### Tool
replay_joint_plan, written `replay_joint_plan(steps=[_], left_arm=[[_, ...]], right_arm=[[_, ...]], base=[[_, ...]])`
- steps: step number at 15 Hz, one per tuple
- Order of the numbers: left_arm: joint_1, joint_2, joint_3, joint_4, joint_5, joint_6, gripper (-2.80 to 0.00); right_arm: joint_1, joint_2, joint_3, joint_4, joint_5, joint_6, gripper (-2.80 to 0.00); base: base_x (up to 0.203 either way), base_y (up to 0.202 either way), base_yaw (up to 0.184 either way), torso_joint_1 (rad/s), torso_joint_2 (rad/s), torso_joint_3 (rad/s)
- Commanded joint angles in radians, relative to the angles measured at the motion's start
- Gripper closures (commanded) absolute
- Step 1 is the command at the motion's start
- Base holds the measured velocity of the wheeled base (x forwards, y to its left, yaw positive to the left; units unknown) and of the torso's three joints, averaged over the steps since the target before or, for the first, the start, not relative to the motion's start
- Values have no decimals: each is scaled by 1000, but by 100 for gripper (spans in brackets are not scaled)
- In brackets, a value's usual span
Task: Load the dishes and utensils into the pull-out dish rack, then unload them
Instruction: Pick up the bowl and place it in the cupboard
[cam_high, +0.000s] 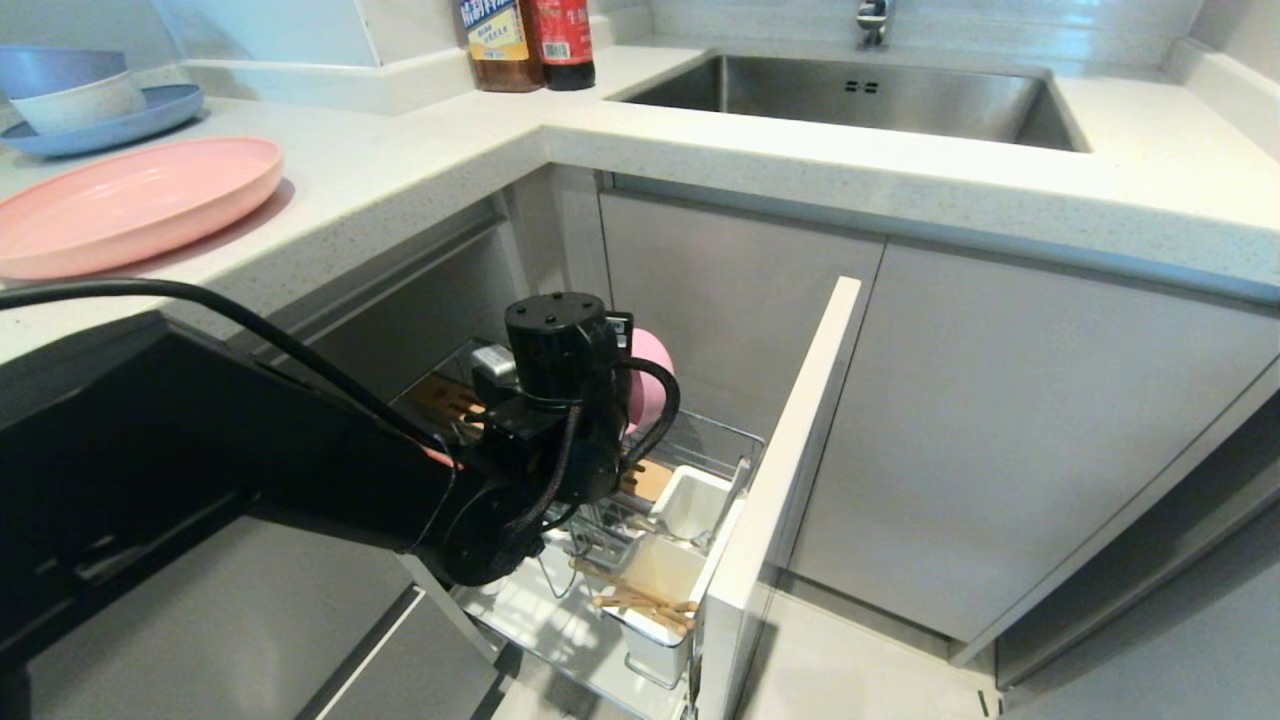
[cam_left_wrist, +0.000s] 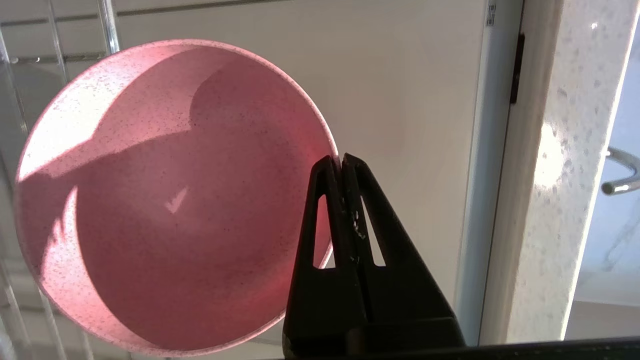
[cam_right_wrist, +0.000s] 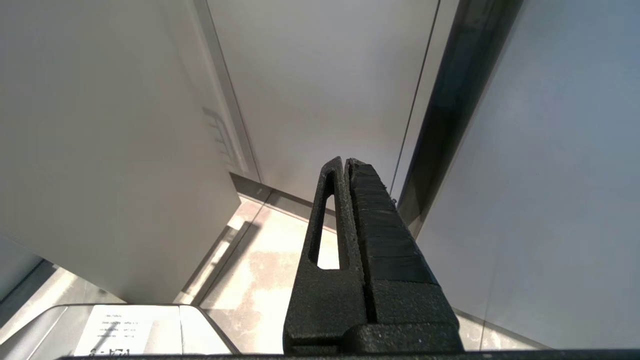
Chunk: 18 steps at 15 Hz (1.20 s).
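Observation:
My left gripper (cam_left_wrist: 341, 161) is shut on the rim of the small pink bowl (cam_left_wrist: 170, 200), which hangs tilted on edge with its inside facing the wrist camera. From the head, the bowl (cam_high: 652, 372) peeks out behind my left wrist (cam_high: 550, 400), above the pull-out dish rack (cam_high: 735, 432). Wooden chopsticks (cam_high: 640, 600) lie across a white cup (cam_high: 655, 570) in the rack. The pink plate (cam_high: 130, 205) rests on the counter at the left. The fork I cannot make out. My right gripper (cam_right_wrist: 345, 161) is shut and empty, well above the floor and outside the head view.
The rack's pale front panel (cam_high: 790, 470) stands out from the cabinets, right of my left arm. The countertop edge (cam_high: 700, 190) overhangs the rack. A blue plate with stacked bowls (cam_high: 100, 110), two bottles (cam_high: 530, 40) and the sink (cam_high: 850, 95) are on the counter.

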Motion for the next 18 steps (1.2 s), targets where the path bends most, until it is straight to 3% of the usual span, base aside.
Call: replay_joint_plan(steps=[1, 18], left_arm=[[18, 25, -17, -6, -3, -8, 0], [23, 45, 20, -88, -4, -57, 0]], right_arm=[[1, 0, 2, 0, 0, 0, 0], [1, 0, 2, 0, 0, 0, 0]], base=[[0, 0, 0, 0, 0, 0], [0, 0, 0, 0, 0, 0]])
